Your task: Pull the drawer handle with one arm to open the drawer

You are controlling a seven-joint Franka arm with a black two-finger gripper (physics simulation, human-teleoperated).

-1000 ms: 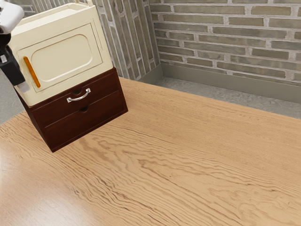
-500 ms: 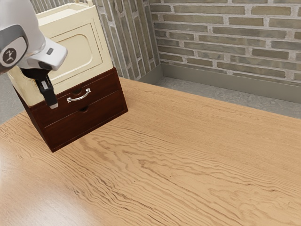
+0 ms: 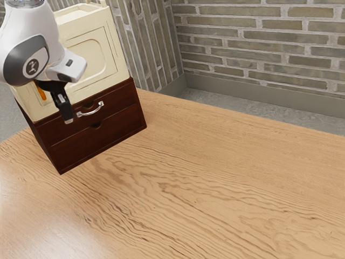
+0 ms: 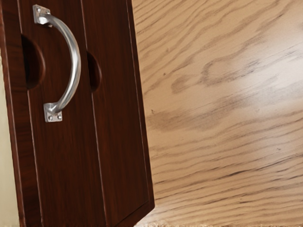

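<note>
While our gripper (image 3: 68,120) hangs in front of the dark drawer unit (image 3: 110,130), we can't tell from either view whether it's open or closed. Nothing visible is held. The silver handle (image 3: 90,110) is just beside it, toward the exterior view's right, fixed to the upper drawer (image 3: 119,100). We can't confirm contact.

Key relation: the handle's long axis runs along the drawer front, roughly parallel to its top edge, and the bow stands off the face. We judge the next move is a short sideways shift to the bow's middle, then a grasp across the bar, above and below it. Both mounts and the full curve (image 4: 74,61) read well in the wrist view.

Edges: the cream cabinet (image 3: 110,65) sits directly on the unit, its orange handle (image 3: 41,93) near the hand, so a high approach could clip it. Pull room: the worktop (image 3: 215,178) runs well out past the drawer fronts; the brick wall (image 3: 242,48) is well apart.

Upper drawer looks flush, so opening hasn't begun. Risks as we see them: an off-centre grip slipping, or the whole unit sliding with the pull.
</note>
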